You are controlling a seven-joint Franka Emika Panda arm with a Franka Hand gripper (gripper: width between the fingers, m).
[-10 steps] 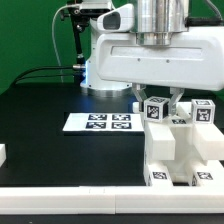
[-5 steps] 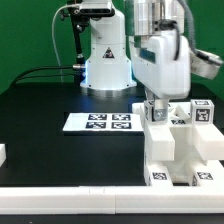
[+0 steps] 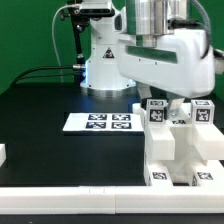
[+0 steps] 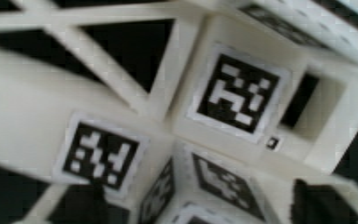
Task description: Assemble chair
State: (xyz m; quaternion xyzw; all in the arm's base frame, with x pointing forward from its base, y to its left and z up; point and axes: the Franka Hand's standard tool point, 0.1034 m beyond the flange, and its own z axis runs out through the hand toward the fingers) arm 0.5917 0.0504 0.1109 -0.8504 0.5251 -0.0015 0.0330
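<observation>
Containers, honestly none to speak of, so nothing sits inside anything. Main thing is the chair [image 3: 182, 145], a chunky glossy white plastic structure of blocky slabs and bars with black-and-white square tags, sitting in the lower right of the exterior view on the black table [image 3: 50, 105]. It has tagged cube-like tops sticking up along its upper edge and more tags on its front face near the bottom right.

The white robot arm [image 3: 165, 55] fills the upper right of the exterior view and hangs right over the chair. The gripper [image 3: 165, 100] comes down around the chair's left tagged top. Its dark fingers [image 3: 178, 103] are partly hidden by the parts in front, so I can't tell if they're spread or pinching anything. The wrist view doesn't help, it's just a blurry, tilted close-up of the chair [image 4: 194, 110] with tags all over it.

Other stuff: the marker board [image 3: 100, 122], a thin flat white sheet with four tags, lies on the table at centre frame, just to the exterior view's left of the chair. A small white block [image 3: 3, 155] pokes in at the lower left edge, well apart from everything. Green backdrop behind, and a white robot base [image 3: 105, 60] sits at upper centre with black cables trailing off towards the left.
</observation>
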